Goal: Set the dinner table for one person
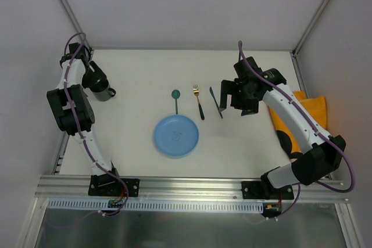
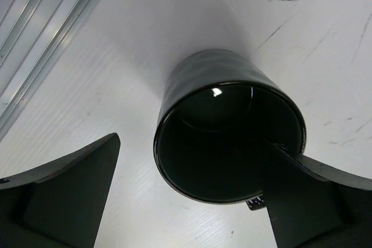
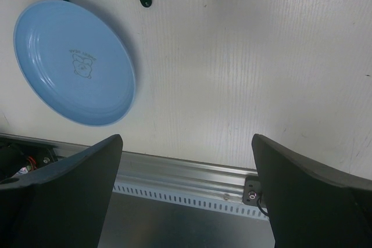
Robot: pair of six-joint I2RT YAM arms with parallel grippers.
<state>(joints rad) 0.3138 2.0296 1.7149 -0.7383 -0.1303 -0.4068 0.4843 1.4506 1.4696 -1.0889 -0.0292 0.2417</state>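
Dinner table (image 1: 145, 68): large flat white rectangular top. It fills the workspace between grey walls, with an aluminium rail (image 1: 192, 184) along the near edge.

Round light-blue plate (image 1: 176, 135) is set near the middle of the near half. Beyond it three pieces are laid in a row, apart from one another: teal round-bowled spoon (image 1: 176, 100), gold-tined fork with dark handle (image 1: 199, 103), slim dark-blue knife (image 1: 216, 103). None is placed at the plate's sides.

Glossy black cylindrical mug (image 2: 212, 76) is stood upright at the far left, well apart from the plate.

Left gripper (image 2: 195, 142) is poised over the mug with jaws spread wide. One finger is well clear of the mug wall. The other overlaps the rim in the wrist view; contact cannot be told. Nothing is clamped.

Right gripper (image 3: 187, 139) is held above bare tabletop right of the knife, jaws wide, nothing between them.

Folded orange cloth (image 1: 311, 105) is partly hidden under the right arm at the right edge.

Step judged in hand: placing of the mug, with the let-go apparently done. The next move is judged to call for a straight upward lift of the left gripper so that the rim is not caught and the mug not tipped. After that, the cutlery may need to be brought beside the plate.
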